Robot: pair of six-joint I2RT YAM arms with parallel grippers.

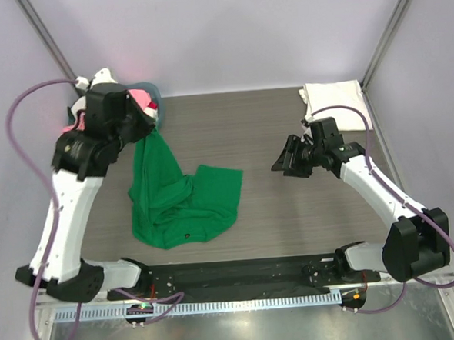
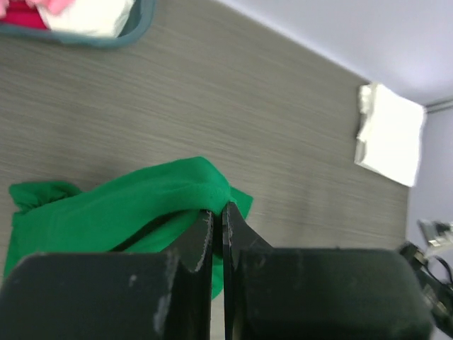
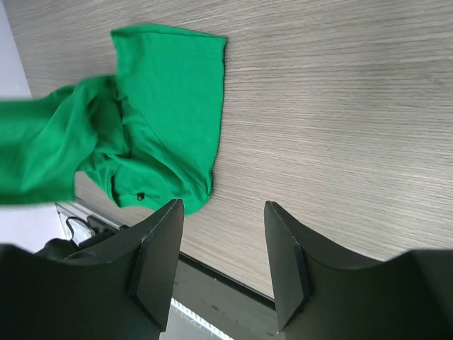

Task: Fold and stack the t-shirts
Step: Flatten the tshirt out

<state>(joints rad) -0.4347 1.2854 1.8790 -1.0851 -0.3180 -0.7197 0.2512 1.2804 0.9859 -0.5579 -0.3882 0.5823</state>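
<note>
The bright green t-shirt (image 1: 178, 196) lies crumpled on the left middle of the table, one end lifted toward the back left. My left gripper (image 1: 149, 130) is shut on that raised end; in the left wrist view the cloth (image 2: 127, 209) is pinched between the closed fingers at the left gripper (image 2: 217, 212). My right gripper (image 1: 284, 160) hangs open and empty above bare table right of the shirt; the right wrist view shows the green shirt (image 3: 163, 113) ahead of the right gripper (image 3: 223, 212). A folded white t-shirt (image 1: 335, 102) lies at the back right. Pink and red shirts (image 1: 142, 102) sit in the basket.
The round blue-grey basket (image 1: 151, 90) stands at the back left, mostly hidden behind my left arm; its rim shows in the left wrist view (image 2: 106, 41). The black rail (image 1: 233, 274) runs along the near edge. Frame posts rise at both back corners.
</note>
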